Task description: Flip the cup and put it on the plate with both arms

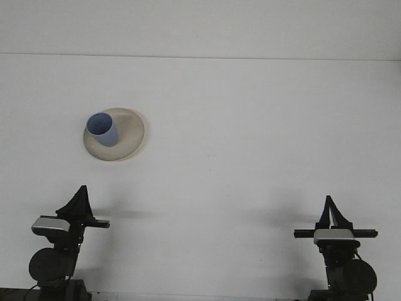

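At the near edge, the left gripper (80,195) and right gripper (329,207) rise as dark pointed wedges; whether their jaws are apart cannot be told. Both are well apart from the cup (104,130), a smooth blue tapered cylinder standing mouth-up on the shallow round cream plate (128,135), far left on the matte white table (250,138).

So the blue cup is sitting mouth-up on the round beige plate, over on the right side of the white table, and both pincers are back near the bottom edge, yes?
Not quite: the front view shows the blue cup on the round beige plate on the left side of the white table, not the right. The rest holds: mouth up, left pincer and right pincer near the bottom edge.
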Robot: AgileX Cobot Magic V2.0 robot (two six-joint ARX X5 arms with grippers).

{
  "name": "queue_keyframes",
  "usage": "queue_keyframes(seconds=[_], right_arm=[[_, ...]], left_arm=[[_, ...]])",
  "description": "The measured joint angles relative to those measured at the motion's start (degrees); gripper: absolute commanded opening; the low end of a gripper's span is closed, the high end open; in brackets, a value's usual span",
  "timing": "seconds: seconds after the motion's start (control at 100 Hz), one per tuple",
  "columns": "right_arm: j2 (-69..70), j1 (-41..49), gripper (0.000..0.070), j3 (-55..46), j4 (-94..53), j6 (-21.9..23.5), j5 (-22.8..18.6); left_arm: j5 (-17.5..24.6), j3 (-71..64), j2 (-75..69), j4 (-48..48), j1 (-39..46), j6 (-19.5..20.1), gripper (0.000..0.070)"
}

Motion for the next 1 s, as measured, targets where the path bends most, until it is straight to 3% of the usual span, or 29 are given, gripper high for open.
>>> queue_keyframes(seconds=[0.12, 1.0], right_arm=[[0.1, -1.2, 0.0005, -5.4, 0.2, -2.1, -2.6], [0.0, -1.7, 0.0005, -6.4, 3.9, -3.1, -2.7]], left_arm=[[0.0, 0.0, 0.0, 0.0, 0.0, 0.0, 0.0014], [0.0, 0.0, 0.0, -0.2, 0.0, -0.1, 0.0014]])
